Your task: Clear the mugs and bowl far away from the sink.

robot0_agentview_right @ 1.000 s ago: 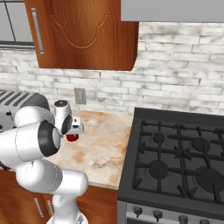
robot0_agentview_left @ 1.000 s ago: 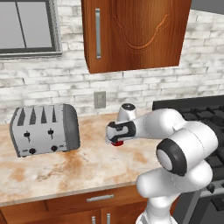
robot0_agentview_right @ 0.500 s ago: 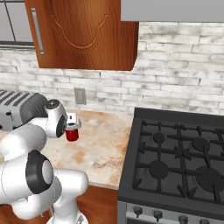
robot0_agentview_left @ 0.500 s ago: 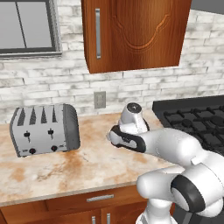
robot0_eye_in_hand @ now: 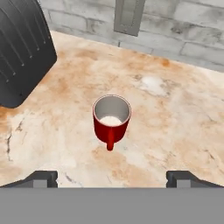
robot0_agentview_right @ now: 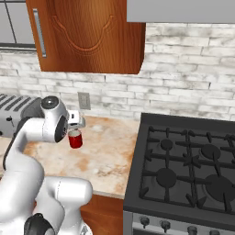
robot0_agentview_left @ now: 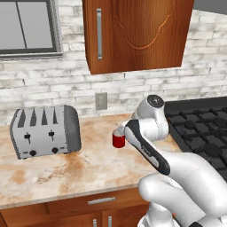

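A small red mug [robot0_eye_in_hand: 111, 119] with a pale inside stands upright on the marbled counter [robot0_eye_in_hand: 175, 113], its handle turned toward the camera. My gripper [robot0_eye_in_hand: 112, 178] hovers just above it, open; the two dark fingertips [robot0_eye_in_hand: 41, 177] stand wide apart and touch nothing. From the base, the red mug [robot0_agentview_left: 118, 140] [robot0_agentview_right: 75, 139] sits right under the hand, with the gripper [robot0_agentview_right: 77, 124] slightly above its rim. The bowl and the sink are out of view.
A silver toaster [robot0_agentview_left: 44, 131] [robot0_eye_in_hand: 19, 48] stands on the counter left of the mug. The black gas stove [robot0_agentview_right: 183, 170] lies to the right. A wall outlet [robot0_eye_in_hand: 127, 15] is behind the mug, and a wooden cabinet [robot0_agentview_left: 137, 35] hangs overhead.
The fingers spread off the red mug and the hand lifted a little, leaving the mug standing on the counter. The arm's elbow swung round to a different pose.
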Tool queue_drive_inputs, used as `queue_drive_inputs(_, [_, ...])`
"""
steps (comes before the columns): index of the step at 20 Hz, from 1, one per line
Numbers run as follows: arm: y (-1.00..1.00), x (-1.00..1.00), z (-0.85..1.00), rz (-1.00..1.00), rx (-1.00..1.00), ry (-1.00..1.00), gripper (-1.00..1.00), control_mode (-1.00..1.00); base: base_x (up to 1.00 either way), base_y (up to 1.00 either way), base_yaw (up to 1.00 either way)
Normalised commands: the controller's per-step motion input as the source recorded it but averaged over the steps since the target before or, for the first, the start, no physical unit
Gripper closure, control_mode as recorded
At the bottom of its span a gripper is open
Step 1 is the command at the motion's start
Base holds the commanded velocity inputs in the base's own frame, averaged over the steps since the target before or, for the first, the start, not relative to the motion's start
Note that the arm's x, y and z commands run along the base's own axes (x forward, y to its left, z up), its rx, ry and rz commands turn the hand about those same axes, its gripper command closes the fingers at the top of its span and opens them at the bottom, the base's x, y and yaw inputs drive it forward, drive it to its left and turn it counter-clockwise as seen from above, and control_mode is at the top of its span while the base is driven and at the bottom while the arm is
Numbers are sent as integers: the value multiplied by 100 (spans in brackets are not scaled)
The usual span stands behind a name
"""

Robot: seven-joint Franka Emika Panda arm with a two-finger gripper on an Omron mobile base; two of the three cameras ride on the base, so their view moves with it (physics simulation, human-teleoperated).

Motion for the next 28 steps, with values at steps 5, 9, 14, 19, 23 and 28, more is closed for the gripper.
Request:
queue_drive_inputs(5, [-50, -61, 61, -6, 2, -1, -100, -100, 0, 0, 0])
queue_drive_inputs(9, [-30, -67, 73, -11, 0, 0, -100, -100, 0, 0, 0])
queue_drive_inputs(14, [-21, -70, 58, -9, 0, 0, -100, -100, 0, 0, 0])
queue_drive_inputs(19, [-27, -70, 44, -1, 0, -2, -100, -100, 0, 0, 0])
queue_drive_inputs(23, [-29, -40, -1, 1, -2, 4, -100, -100, 0, 0, 0])
queue_drive_inputs(28, [-15, -43, 19, 0, -1, -7, -100, -100, 0, 0, 0])
